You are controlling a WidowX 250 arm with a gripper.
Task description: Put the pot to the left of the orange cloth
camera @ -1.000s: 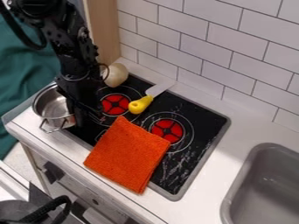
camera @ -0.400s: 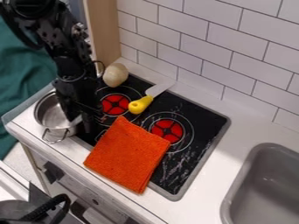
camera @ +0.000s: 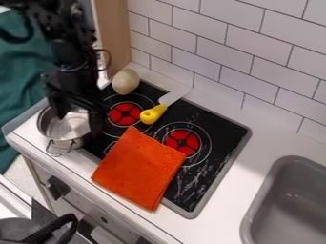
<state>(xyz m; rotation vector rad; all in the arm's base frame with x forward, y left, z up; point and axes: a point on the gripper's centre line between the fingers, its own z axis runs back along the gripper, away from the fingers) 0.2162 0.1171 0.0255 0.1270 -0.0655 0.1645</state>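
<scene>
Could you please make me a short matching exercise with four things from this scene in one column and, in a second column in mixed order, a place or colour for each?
Column 1
1. Pot
2. Cloth
3. Knife
4. Sink

Column 2
A. Partly on the stove, partly on the counter
B. Grey, at the right of the picture
C. Shiny metal, near the stove's left end
D. Yellow at one end, pale at the other

Right pairs: 1-C; 2-A; 3-D; 4-B
</scene>
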